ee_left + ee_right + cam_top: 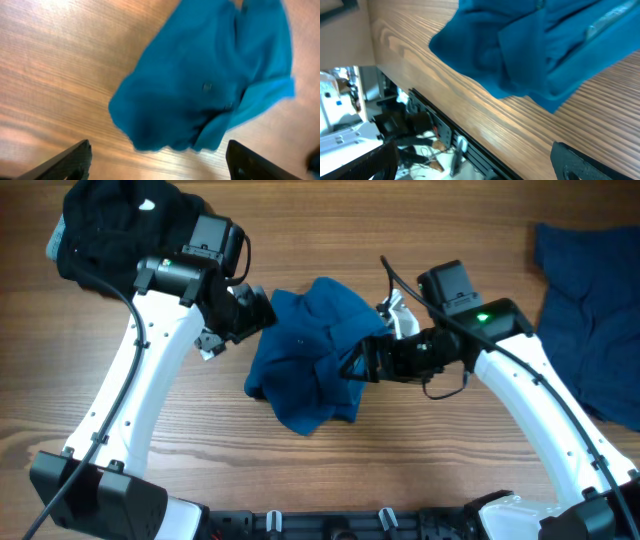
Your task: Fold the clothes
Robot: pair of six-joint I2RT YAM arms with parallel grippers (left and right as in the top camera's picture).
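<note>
The darker blue garment (590, 320) is cut off at the right edge.

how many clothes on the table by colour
medium-blue garment, crumpled in the middle between the arms: 1
dark dull-blue garment, at the right edge: 1
black garment, at the top left corner: 1
total: 3

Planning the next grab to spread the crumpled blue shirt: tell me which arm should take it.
Probably the right arm: its open jaws hang over the blue shirt's bunched side folds, cloth directly ahead. The left arm's open jaws reach only the shirt's corner.
</note>
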